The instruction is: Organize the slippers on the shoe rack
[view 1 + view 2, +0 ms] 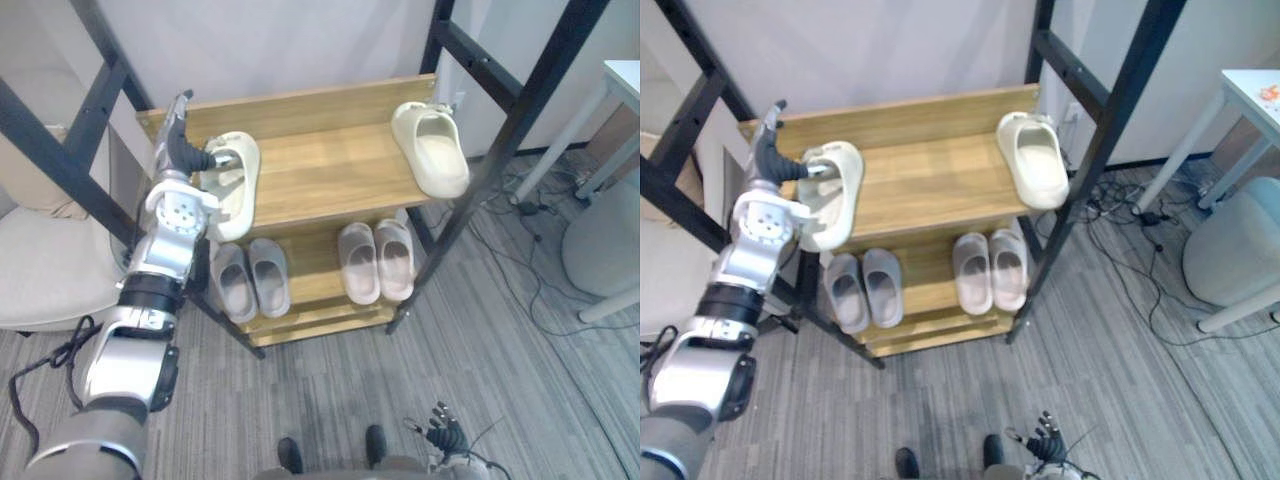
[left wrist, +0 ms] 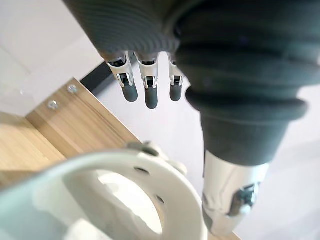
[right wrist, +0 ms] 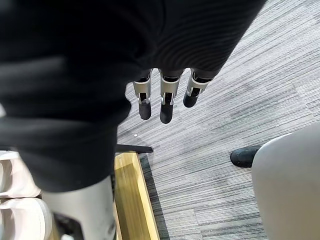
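Left hand [image 1: 182, 148] against slipper [image 1: 234, 190], toe rearward

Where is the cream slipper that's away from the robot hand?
That cream slipper lies at the right end of the top shelf in the eye views, beside the black frame post, above the pinkish pair on the lower shelf.
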